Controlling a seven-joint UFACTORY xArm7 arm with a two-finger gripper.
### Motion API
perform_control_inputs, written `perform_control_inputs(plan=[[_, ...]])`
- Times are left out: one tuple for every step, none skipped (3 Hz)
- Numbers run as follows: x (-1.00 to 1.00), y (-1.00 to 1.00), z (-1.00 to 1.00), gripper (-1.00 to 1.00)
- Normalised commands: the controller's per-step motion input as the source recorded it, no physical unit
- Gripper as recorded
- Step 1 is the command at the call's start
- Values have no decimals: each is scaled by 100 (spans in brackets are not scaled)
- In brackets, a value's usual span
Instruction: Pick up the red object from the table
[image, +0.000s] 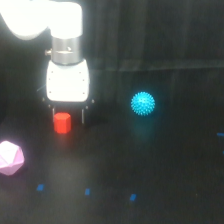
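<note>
A: What is shown in the exterior view?

B: One arm is shown over a dark surface (165, 170). The red block (62, 122) is seen on the view's left, directly below the white gripper (66, 116). Dark fingers (83, 114) are seen beside the block's right flank; the opposite finger is lost against the dark background. Whether the block rests on the surface or is raised slightly cannot be told.

A: How are the fingers set?

B: That cannot be told. One finger is seen just beside the block, but contact is not resolved through the blur.

A: What else is present?

B: A cyan ball (143, 103) is placed well apart, toward the view's right. A pink polyhedron (10, 157) is seen at the left edge, nearer the camera. A few blue marks (87, 191) are scattered along the lower part of the surface.

A: What could go wrong from here?

B: Three risks are judged. If the fingers are closed off-centre, the short cylinder may be rolled or squeezed out sideways, since only curved sides are offered. If the grip is taken too high on so low a block, it may be dropped during lifting. If the fingers are driven too low, the surface may be struck. The neighbours are judged too distant to be disturbed.
</note>
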Motion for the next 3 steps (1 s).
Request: perform_control_inputs(plan=[[12, -4, -26, -48], [-66, -57, -17, -78], [16, -11, -34, -92]])
